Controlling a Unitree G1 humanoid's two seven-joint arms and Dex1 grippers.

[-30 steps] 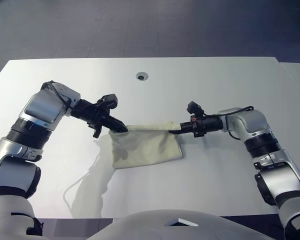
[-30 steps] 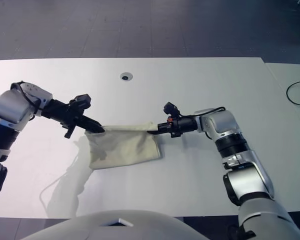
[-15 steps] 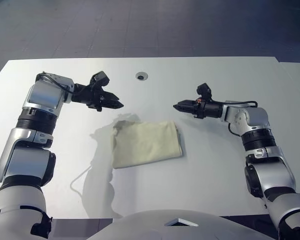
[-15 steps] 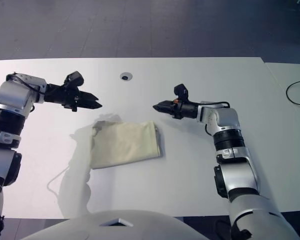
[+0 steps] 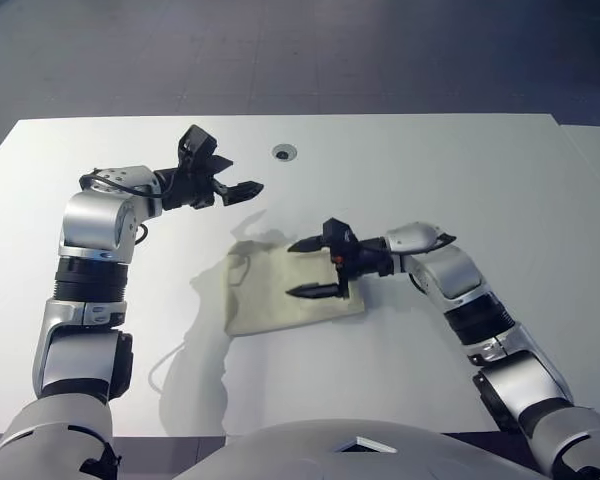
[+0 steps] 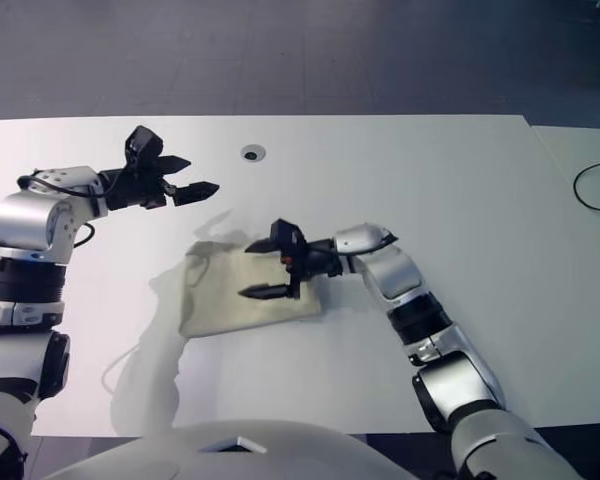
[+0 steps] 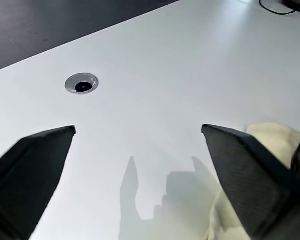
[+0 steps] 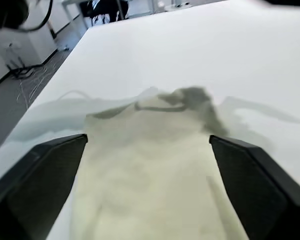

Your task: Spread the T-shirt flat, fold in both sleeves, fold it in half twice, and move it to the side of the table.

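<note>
Folded T-shirt (image 5: 270,295) lay near mid-table (image 5: 460,170), judged soft, light and slump-prone, best pinched at its 3 o'clock edge under the right tool (image 5: 292,269), fingers apart; left tool (image 5: 242,178), likewise apart, hovered at 10 o'clock.

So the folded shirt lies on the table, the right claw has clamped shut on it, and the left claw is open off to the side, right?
Not quite. The right gripper is open, spread wide over the shirt, as the right wrist view shows. The rest holds: the shirt lies folded on the table, and the left gripper is open off to the side.
</note>
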